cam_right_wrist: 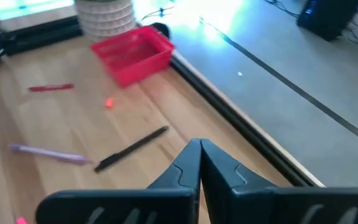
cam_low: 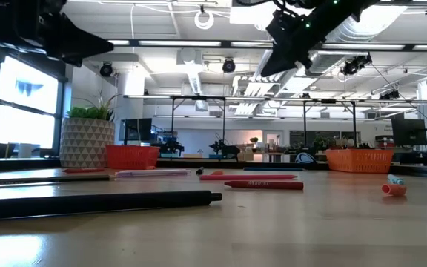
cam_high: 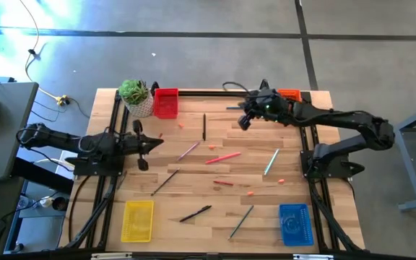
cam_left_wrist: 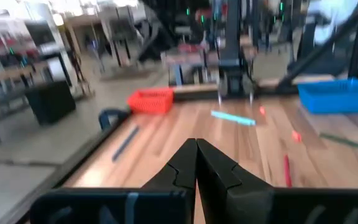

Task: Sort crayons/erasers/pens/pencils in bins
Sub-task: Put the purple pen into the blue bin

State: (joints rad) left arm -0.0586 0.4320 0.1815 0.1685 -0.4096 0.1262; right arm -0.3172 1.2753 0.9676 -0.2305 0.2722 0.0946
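Fingers pressed together, empty, both grippers; sorting unstarted; next, spread over crayon at six o'clock.

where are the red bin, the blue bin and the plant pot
red bin (cam_high: 165, 103), high view, on the mesh floor inside it
blue bin (cam_high: 295, 224), high view, on its mesh floor
plant pot (cam_high: 140, 107), high view, on the white patterned wall below the leaves

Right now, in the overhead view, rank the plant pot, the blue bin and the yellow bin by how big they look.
1. and 2. Blue bin and yellow bin: look alike, so no ranking between them.
3. Plant pot: slightly smaller.
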